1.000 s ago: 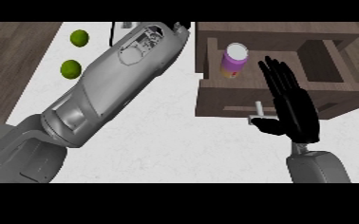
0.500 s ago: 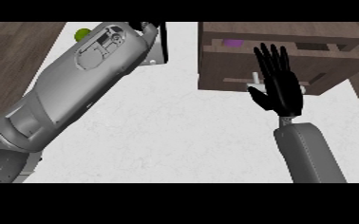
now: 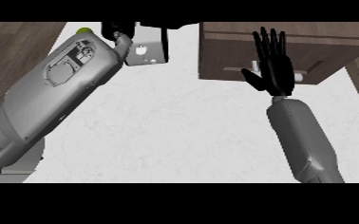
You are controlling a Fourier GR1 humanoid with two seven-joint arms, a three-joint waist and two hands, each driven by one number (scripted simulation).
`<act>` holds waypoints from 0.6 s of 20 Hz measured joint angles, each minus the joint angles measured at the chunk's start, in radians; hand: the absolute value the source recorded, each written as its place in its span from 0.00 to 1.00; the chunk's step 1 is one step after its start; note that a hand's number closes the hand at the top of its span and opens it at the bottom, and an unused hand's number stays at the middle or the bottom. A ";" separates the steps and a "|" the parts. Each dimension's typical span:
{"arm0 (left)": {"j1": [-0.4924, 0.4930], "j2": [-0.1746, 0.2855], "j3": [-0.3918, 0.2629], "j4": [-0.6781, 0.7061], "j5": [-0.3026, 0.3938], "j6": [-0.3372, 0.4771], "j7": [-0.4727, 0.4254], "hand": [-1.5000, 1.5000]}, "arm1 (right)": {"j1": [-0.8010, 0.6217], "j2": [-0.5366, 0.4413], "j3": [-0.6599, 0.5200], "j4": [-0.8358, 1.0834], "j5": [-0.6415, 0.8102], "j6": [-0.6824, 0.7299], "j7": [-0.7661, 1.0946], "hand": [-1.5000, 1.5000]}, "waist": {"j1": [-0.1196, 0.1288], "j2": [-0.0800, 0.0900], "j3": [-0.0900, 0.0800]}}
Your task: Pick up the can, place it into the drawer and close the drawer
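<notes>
Entering at lower right: right forearm [image 3: 303, 137], grey, rising steeply over the counter [image 3: 182, 123].
Left forearm [image 3: 63, 90]: grey and broad, slanting from the lower left edge up toward the top middle.
Counter: white, lying between the two forearms.
Right hand [image 3: 275, 69]: black, upright, its fingers [image 3: 270, 40] straight and close together, pointing away. It lies flat against the drawer front and holds nothing.
Handle [image 3: 300, 76]: pale, showing just right of the right hand, which covers most of it.
Drawer [image 3: 228, 52]: brown wood at the upper right, its front toward the view and its inside hidden.
Can: not showing, so I cannot tell where it lies.
Left hand [image 3: 118, 28]: only a black bit at the top edge, grip impossible to tell.
Green fruit [image 3: 82, 30]: peeking out beside the left forearm's far end.
</notes>
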 measured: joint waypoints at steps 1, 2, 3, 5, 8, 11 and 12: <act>0.013 0.014 0.000 -0.030 -0.003 0.002 0.013 0.00 | -0.014 0.001 -0.009 0.032 0.000 -0.029 -0.005 0.00 | 0.003 -0.001 0.000; 0.023 0.027 0.001 -0.051 -0.007 0.002 0.024 0.00 | -0.030 0.005 -0.016 0.063 0.007 -0.058 0.000 0.00 | 0.002 -0.001 0.001; 0.039 0.035 -0.002 -0.072 -0.012 0.004 0.031 0.00 | -0.044 0.006 -0.024 0.091 0.010 -0.086 0.000 0.00 | 0.005 -0.002 0.001; 0.061 0.049 -0.001 -0.102 -0.019 0.004 0.044 0.00 | -0.079 0.015 -0.036 0.147 0.021 -0.136 0.015 0.00 | 0.001 -0.001 0.002; 0.106 0.066 0.001 -0.154 -0.026 0.002 0.048 0.00 | -0.114 0.012 -0.056 0.208 0.015 -0.198 0.006 0.00 | 0.006 0.000 0.005; 0.137 0.084 0.010 -0.189 -0.029 -0.006 0.048 0.00 | -0.151 0.010 -0.068 0.262 0.024 -0.247 0.022 0.00 | 0.006 0.002 0.007; 0.148 0.083 0.006 -0.204 -0.035 0.001 0.051 0.00 | -0.162 0.008 -0.072 0.279 0.025 -0.262 0.020 0.00 | 0.006 0.001 0.007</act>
